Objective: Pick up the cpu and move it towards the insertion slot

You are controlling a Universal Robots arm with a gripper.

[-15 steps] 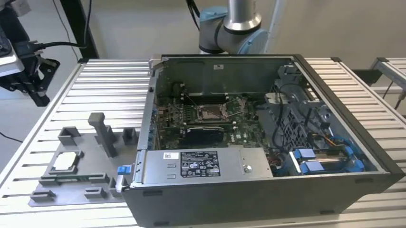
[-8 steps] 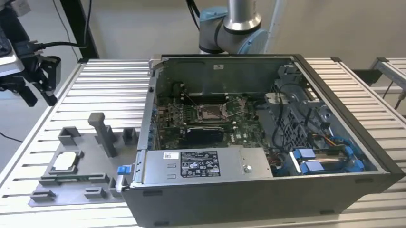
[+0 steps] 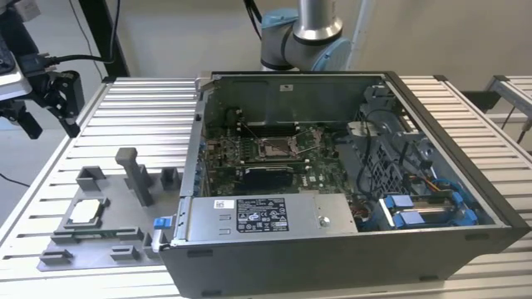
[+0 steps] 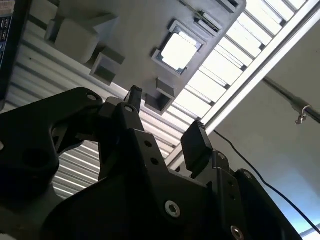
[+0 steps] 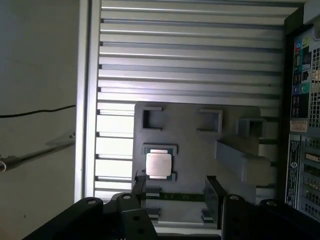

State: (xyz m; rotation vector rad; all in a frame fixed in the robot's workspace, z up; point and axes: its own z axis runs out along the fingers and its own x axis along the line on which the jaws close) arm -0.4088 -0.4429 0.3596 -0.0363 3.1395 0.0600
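Nothing could be read with certainty. On the silver power supply (image 3: 208,227) inside the open computer case (image 3: 332,265) sat a black label (image 3: 261,215) with rows of tiny white marks. A small white sticker (image 3: 223,204) sat just beside it, toward the exterior view's left. Another white sticker (image 3: 285,87) stood on the case's far inner wall. In the first wrist view a pale label (image 5: 299,125) lay on the case's outer panel, its print too small to tell. The cpu (image 5: 159,165) had a pale top, and no marking could be told on it.

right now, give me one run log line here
cpu: resting in grey fixture | gripper: open, empty, clear of cpu | insertion slot: inside case, unfilled | status: not yet picked up
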